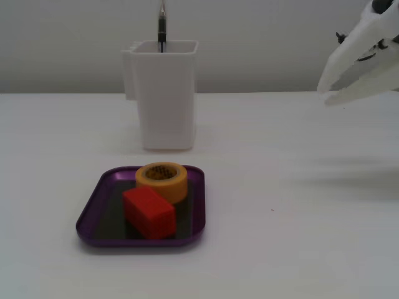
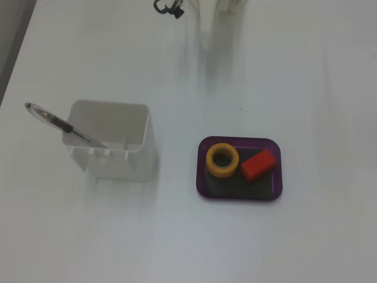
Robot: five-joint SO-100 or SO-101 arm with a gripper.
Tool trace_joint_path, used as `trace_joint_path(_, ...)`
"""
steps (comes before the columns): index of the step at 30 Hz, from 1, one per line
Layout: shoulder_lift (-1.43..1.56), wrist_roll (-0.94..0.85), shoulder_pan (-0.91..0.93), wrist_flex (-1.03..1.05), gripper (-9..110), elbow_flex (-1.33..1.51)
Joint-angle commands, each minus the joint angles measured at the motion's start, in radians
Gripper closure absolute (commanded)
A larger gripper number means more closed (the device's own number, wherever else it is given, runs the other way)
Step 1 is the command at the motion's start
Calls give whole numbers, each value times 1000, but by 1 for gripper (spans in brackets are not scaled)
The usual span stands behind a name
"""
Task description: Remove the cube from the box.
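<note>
The red cube lies inside the purple box, touching a yellow tape roll behind it. From above, the cube fills the right half of the box, with the tape roll on the left. My white gripper hangs in the air at the upper right of the front fixed view, far from the box. Its fingers point down-left with a narrow gap and nothing between them. In the top-down fixed view only a blurred piece of the arm shows at the top edge.
A tall white container holding a pen stands behind the box; from above the container is left of the box. Bare white table lies between the box and the gripper.
</note>
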Motion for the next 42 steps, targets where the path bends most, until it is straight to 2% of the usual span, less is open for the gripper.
trace_joint_path(1,-189,-91,-6,-18,100,-112)
trace_joint_path(6,-561,-156,-8,-3,99,-336)
trace_joint_path(13,-1124,-163,-120,9,88,-739)
trace_joint_path(22,-1681,-160,-210,60,86,-1279)
trace_joint_path(31,-2046,-160,-244,166,86,-1724)
trace_joint_path(42,-2318,-127,-253,192,86,-2008)
